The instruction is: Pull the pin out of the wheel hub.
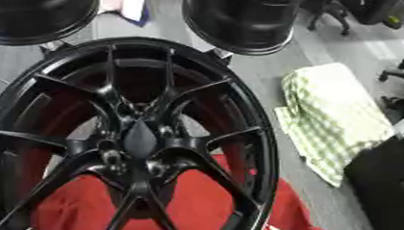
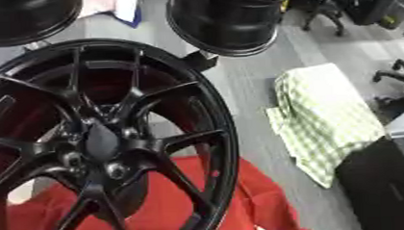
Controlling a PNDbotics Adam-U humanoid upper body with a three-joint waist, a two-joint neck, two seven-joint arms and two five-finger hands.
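A large glossy black alloy wheel with thin forked spokes fills the left of both views, its spokes meeting at a rounded, smooth hub ringed by small round bolt holes. No pin can be told apart among those dark holes. The wheel rests on a soft, wrinkled red cloth (bright against the grey floor). Neither hand shows in either view, so their state cannot be told, and nothing can be placed relative to them. Two more black drum-shaped rims stand behind. A crumpled green-and-white checked cloth lies right of the wheel.
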